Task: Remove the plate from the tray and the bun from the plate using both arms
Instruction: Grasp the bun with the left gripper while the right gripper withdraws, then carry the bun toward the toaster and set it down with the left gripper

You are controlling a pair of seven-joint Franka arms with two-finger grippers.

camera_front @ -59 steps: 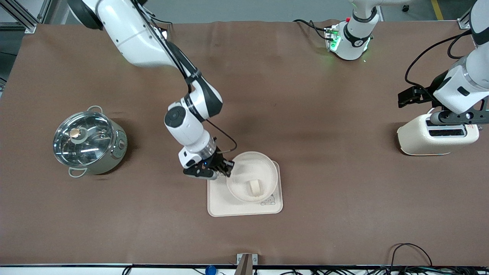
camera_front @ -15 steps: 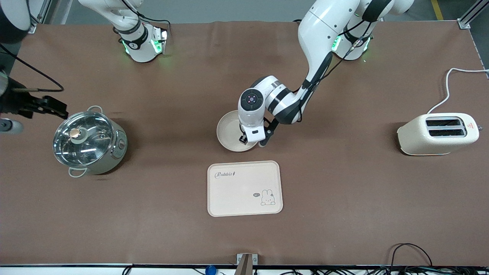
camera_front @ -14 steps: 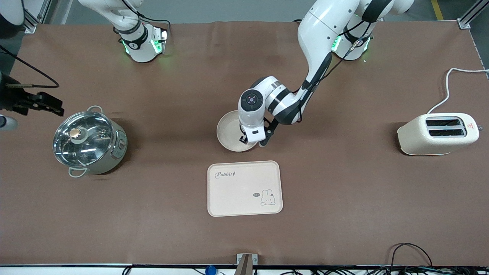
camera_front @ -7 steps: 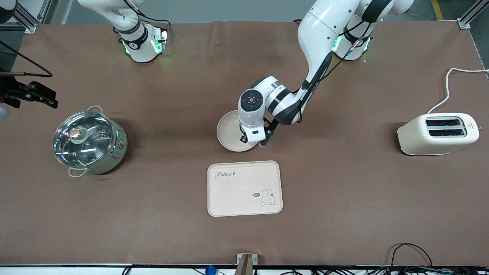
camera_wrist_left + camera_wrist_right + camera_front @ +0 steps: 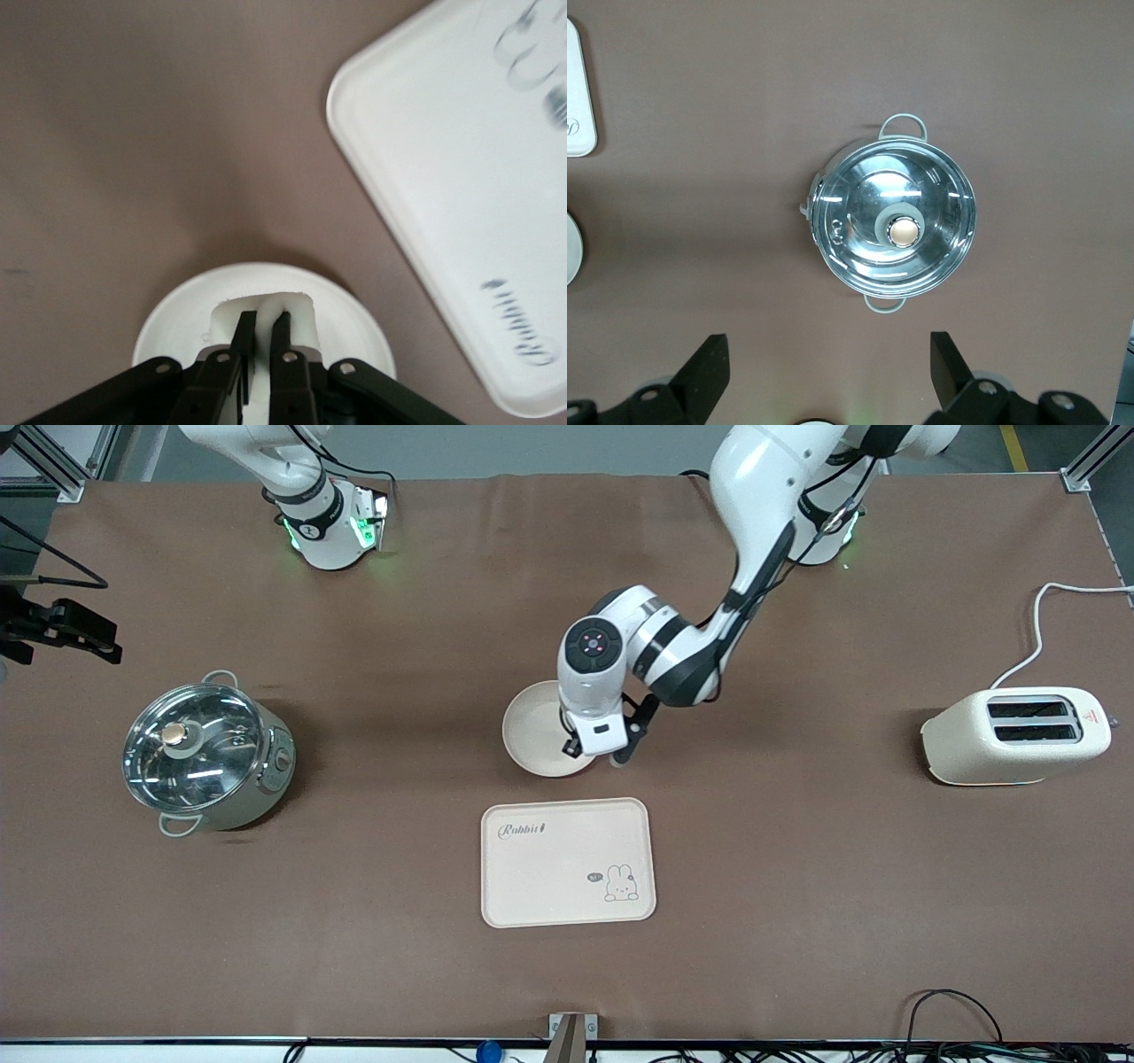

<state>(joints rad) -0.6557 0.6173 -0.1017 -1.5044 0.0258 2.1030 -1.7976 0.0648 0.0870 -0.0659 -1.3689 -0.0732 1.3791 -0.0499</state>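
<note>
The plate (image 5: 530, 731) lies on the table, farther from the front camera than the tray (image 5: 549, 877). My left gripper (image 5: 576, 749) is over the plate's edge toward the left arm's end, mostly hidden under its own wrist. In the left wrist view the left gripper (image 5: 262, 326) is shut on the bun (image 5: 297, 314), a pale lump pinched between the fingers (image 5: 242, 335) just over the plate (image 5: 177, 323). The bun is hidden in the front view. My right gripper (image 5: 62, 627) is open and empty, up in the air at the right arm's end of the table; it also shows in the right wrist view (image 5: 824, 372).
A steel pot with a glass lid (image 5: 205, 755) stands toward the right arm's end and shows below the right gripper (image 5: 893, 226). A cream toaster (image 5: 1014, 735) with a white cord stands at the left arm's end. The tray's corner shows beside the plate (image 5: 461, 177).
The left wrist has moved from the toaster down over the plate, and the gripper has just shut on the bun. The right gripper has moved away from the plate, toward the pot.
</note>
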